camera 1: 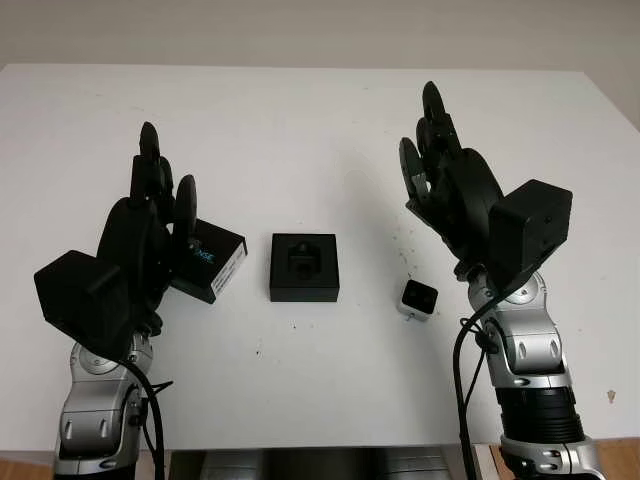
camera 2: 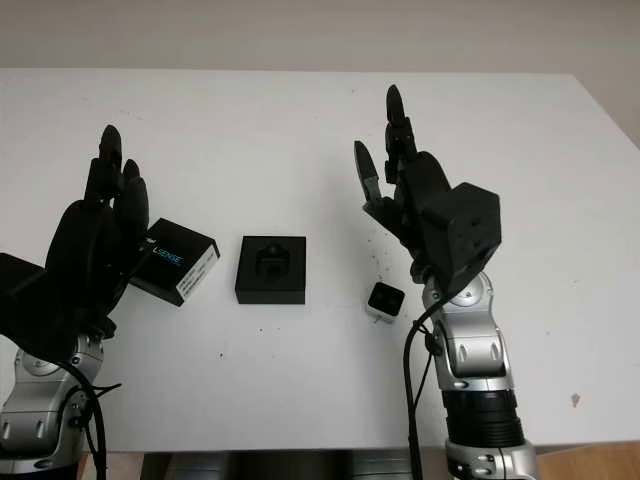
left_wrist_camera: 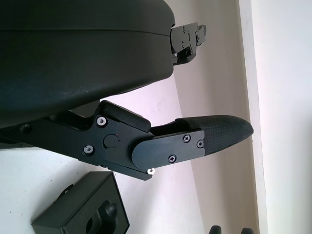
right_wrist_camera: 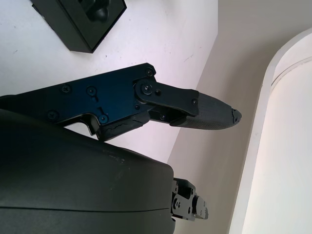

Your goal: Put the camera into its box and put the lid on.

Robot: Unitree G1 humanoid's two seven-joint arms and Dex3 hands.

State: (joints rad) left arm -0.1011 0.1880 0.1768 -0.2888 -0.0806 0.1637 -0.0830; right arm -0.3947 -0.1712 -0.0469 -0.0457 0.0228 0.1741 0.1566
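Black box (camera 1: 304,267) mid-table; camera (camera 1: 418,298) just right of it, below released right hand (camera 1: 445,185); left hand (camera 1: 150,215) released, farther.

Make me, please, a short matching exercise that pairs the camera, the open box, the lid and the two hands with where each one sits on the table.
1. camera
2. box
3. lid
4. left hand and right hand

A. middle of the white table, cavity empty
B. below the right hand, beside the box
C. raised over the table, open, holding nothing
D. by the left hand, white label showing

Pairs: 1-B, 2-A, 3-D, 4-C
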